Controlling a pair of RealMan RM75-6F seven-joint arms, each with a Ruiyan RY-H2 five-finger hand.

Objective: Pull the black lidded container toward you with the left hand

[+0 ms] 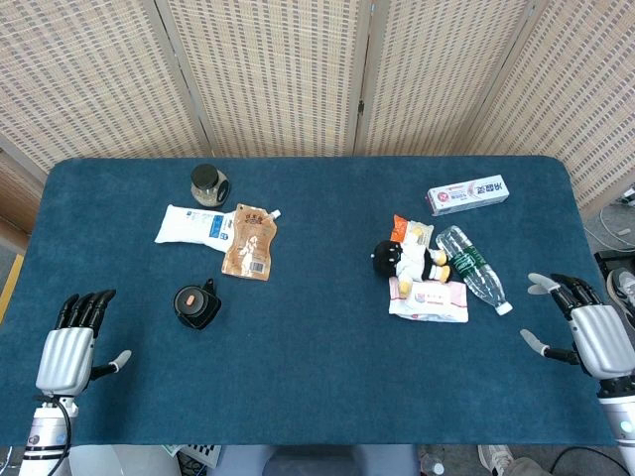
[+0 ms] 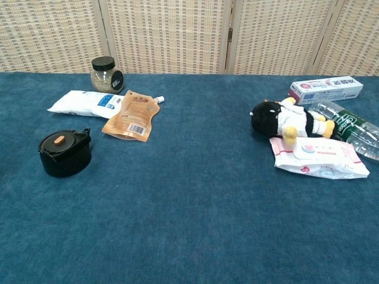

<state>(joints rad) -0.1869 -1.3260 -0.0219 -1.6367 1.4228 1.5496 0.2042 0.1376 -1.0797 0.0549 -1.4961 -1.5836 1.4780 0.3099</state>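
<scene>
The black lidded container (image 1: 195, 304) (image 2: 64, 152) stands upright on the blue table, a round black pot with an orange spot on its lid. My left hand (image 1: 73, 342) hovers near the table's front left corner, well left of and nearer than the container, fingers straight and apart, holding nothing. At the front right edge my right hand (image 1: 585, 325) is also empty with its fingers spread. The chest view shows neither hand.
Behind the container lie an orange pouch (image 1: 249, 242), a white packet (image 1: 194, 224) and a small glass jar (image 1: 207, 184). On the right sit a plush toy (image 1: 407, 258), a wipes pack (image 1: 428, 299), a water bottle (image 1: 472, 267) and a toothpaste box (image 1: 467, 194).
</scene>
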